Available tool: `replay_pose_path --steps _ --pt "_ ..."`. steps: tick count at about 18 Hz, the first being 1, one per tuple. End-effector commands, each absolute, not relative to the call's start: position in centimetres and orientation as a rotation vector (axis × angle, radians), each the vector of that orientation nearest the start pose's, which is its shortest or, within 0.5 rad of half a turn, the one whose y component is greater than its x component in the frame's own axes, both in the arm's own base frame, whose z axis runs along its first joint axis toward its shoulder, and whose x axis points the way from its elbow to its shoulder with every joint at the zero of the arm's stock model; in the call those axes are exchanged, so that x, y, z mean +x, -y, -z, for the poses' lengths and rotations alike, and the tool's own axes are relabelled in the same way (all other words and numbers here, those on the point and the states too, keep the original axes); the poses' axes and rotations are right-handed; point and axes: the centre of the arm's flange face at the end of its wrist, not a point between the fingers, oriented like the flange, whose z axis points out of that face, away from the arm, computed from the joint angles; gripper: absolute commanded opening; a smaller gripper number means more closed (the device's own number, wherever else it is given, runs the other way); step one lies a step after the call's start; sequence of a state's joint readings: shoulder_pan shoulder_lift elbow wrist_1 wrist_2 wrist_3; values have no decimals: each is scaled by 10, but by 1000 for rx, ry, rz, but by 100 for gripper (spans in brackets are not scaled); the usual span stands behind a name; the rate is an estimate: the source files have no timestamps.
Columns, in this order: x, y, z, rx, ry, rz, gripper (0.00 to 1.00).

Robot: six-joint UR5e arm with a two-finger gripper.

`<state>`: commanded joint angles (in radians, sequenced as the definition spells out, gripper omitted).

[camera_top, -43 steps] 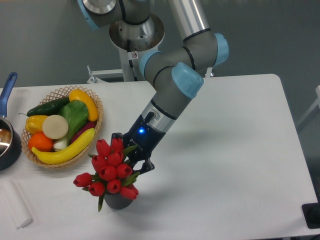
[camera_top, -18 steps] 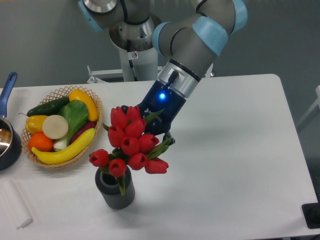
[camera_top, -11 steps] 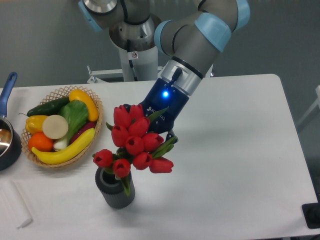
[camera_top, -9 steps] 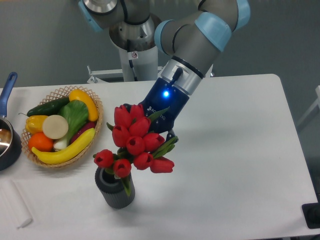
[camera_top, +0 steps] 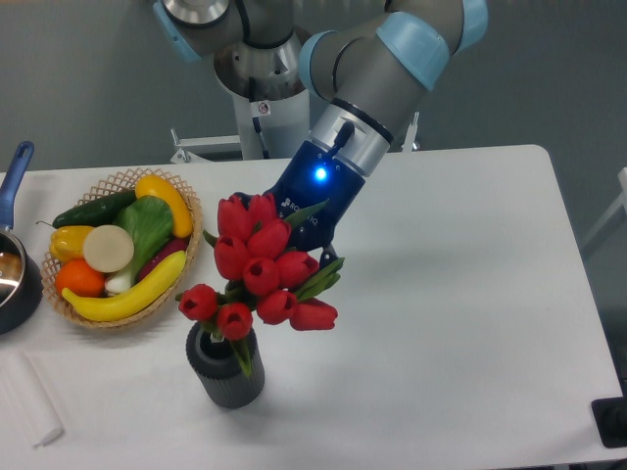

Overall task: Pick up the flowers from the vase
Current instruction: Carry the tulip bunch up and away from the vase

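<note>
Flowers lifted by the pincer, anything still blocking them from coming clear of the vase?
Nothing visible above or beside the flowers. Only the vase itself: the stem tips still reach into its mouth. The pincer is hidden behind the blooms.

The end effector (camera_top: 294, 257) sits behind the flowers (camera_top: 257, 275), its fingertips hidden by the blooms; grip state cannot be confirmed directly. A blue light shows on its dark body. The red tulip bunch is raised, with green stem ends hanging at the mouth of the vase (camera_top: 226, 370); whether they are fully clear of the rim cannot be told. The ribbed dark grey vase stands upright on the white surface (camera_top: 460, 323). To the left, a wicker basket (camera_top: 120, 247) holds fruit and vegetables. A dark pot (camera_top: 14, 274) with a blue handle is at the left edge.
</note>
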<state>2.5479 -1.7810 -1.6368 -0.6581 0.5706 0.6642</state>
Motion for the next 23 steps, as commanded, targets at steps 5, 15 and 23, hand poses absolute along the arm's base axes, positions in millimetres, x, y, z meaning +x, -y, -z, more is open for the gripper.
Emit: replay_pose_path --steps 5,15,23 --pt "-372 -497 -511 -2010 -4 234 30" --pt "-414 -466 -524 -1996 57 154 30" --pt "-472 -421 -504 -2007 1 -6 30"
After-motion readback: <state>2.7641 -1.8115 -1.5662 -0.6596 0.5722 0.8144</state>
